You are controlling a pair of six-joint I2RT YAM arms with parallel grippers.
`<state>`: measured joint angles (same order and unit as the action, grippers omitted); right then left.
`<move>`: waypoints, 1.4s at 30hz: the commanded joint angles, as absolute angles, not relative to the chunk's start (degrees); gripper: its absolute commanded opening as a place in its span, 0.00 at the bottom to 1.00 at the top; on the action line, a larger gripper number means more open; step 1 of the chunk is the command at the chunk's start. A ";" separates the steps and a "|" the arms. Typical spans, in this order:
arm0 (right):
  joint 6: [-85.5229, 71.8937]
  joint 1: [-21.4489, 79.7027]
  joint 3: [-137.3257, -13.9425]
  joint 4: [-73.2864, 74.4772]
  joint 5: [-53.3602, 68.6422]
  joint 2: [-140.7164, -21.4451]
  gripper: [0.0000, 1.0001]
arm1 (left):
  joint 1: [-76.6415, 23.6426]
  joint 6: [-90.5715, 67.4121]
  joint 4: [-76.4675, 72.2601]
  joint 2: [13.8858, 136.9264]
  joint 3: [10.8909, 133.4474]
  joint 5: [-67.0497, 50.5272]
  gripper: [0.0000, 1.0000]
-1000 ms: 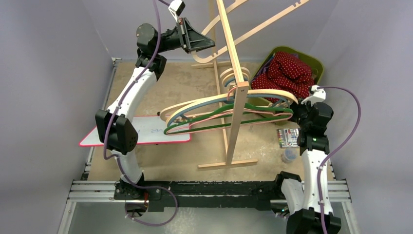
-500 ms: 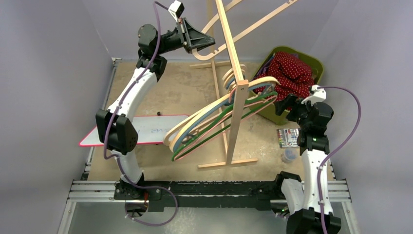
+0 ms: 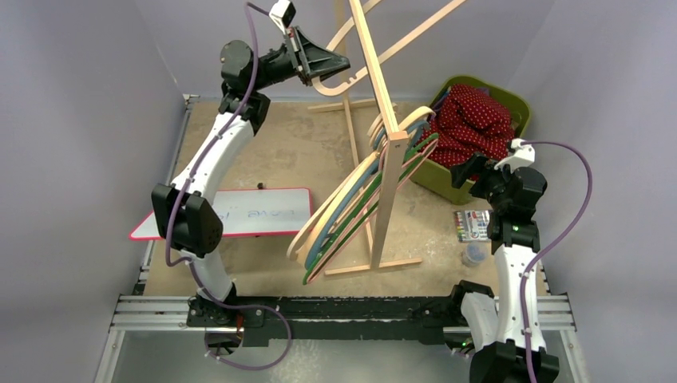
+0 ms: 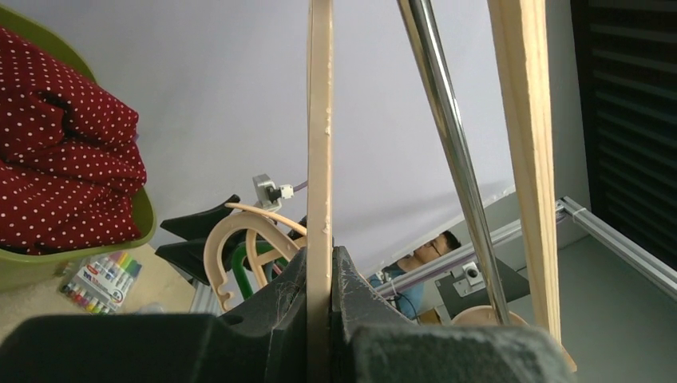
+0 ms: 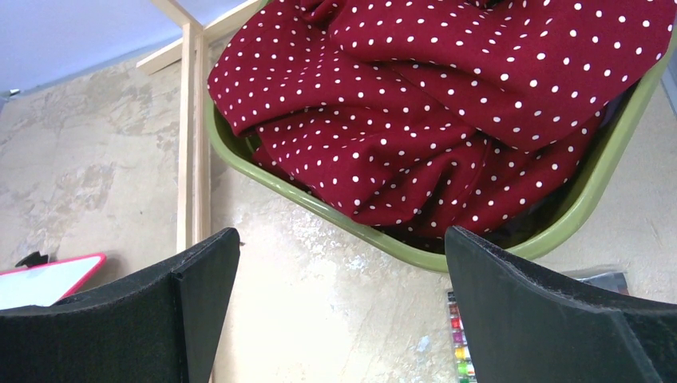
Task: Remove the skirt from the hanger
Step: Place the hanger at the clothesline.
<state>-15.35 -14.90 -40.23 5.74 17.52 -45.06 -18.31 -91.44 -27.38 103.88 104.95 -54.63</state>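
Clamping the bare wooden hanger (image 4: 319,120) high beside the rack (image 3: 389,183), the left gripper (image 4: 319,275) has its jaws closed on the hanger's flat arm. The skirt (image 5: 447,104) — dark red, white-dotted, crumpled, no clear long axis — lies heaped in the green bin (image 5: 615,171), directly ahead of the right gripper (image 5: 339,303) (the nearer arm), whose jaws stand wide apart.

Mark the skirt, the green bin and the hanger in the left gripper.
skirt (image 3: 471,120): top view, middle of the heap.
green bin (image 3: 435,177): top view, near wall.
hanger (image 4: 320,120): left wrist view, its straight wooden arm.
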 commanded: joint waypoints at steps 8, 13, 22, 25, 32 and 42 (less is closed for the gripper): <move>-15.47 -14.60 -39.93 2.50 17.81 -44.98 0.99 | -16.77 -94.81 -28.62 94.65 100.60 -46.10 0.00; -15.38 -14.59 -39.90 2.60 17.93 -44.81 0.99 | -16.78 -88.38 -23.62 94.97 100.88 -46.18 0.00; -15.53 -14.59 -39.65 2.36 17.91 -44.82 0.99 | -16.77 -64.72 -0.48 95.09 102.36 -45.66 0.00; -15.47 -14.59 -39.79 2.46 17.93 -45.07 0.99 | -16.74 -59.16 4.49 95.18 102.11 -44.58 0.00; -15.40 -14.59 -40.35 3.30 17.84 -44.45 0.99 | -16.52 -47.11 18.88 95.37 104.51 -36.46 0.19; -18.87 -14.59 -48.37 5.53 14.14 -45.52 0.99 | -16.49 -29.98 35.20 89.30 106.03 -3.57 0.60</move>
<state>-15.97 -14.90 -42.41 7.09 17.41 -45.17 -17.10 -39.59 28.01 95.61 104.01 -23.68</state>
